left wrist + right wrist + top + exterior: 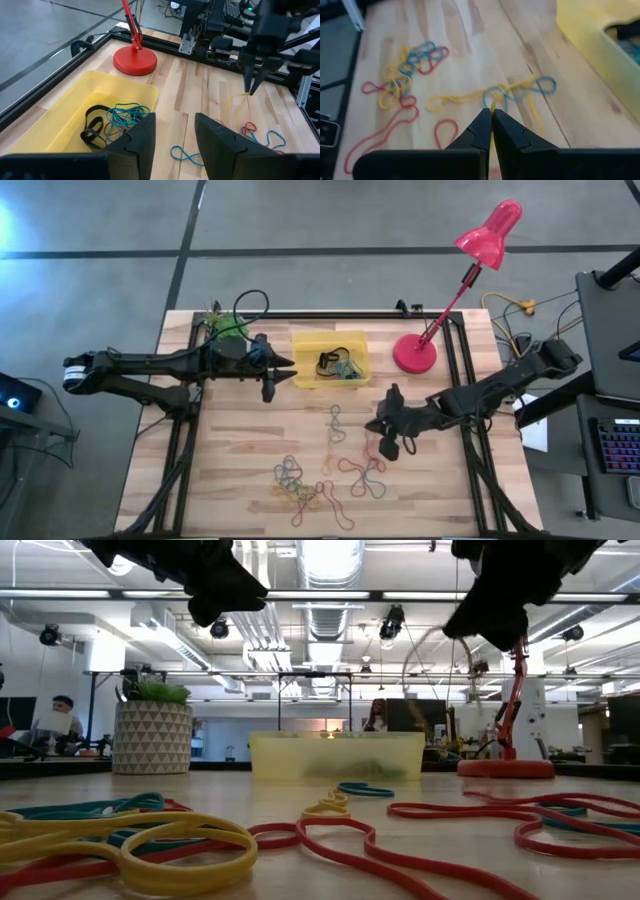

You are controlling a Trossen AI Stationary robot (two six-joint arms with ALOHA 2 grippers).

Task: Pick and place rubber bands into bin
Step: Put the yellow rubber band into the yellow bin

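Observation:
The yellow bin [305,345] stands at the table's far middle with black and blue rubber bands [115,120] inside. More rubber bands [300,485] lie loose on the wood near the front edge. My right gripper [491,116] hovers a little above the table, to the near right of the bin, shut on a yellow rubber band [470,97]. That band hangs clear of the yellow and blue bands [525,87] on the table. My left gripper [175,135] waits open above the bin's left end, touching nothing. My right gripper pinches one strand of the yellow rubber band [493,106] between its two shut fingertips. The fingers [252,82] slant downward at it from above. The band hangs below the tips, and its lower part [231,102] hangs free above the table.
A red desk lamp [415,352] stands right of the bin, its arm leaning over the table's far right. A white plant pot [152,737] sits at the far left corner. Black frame rails [455,370] run along both sides. Bare wood lies between bin and loose bands.

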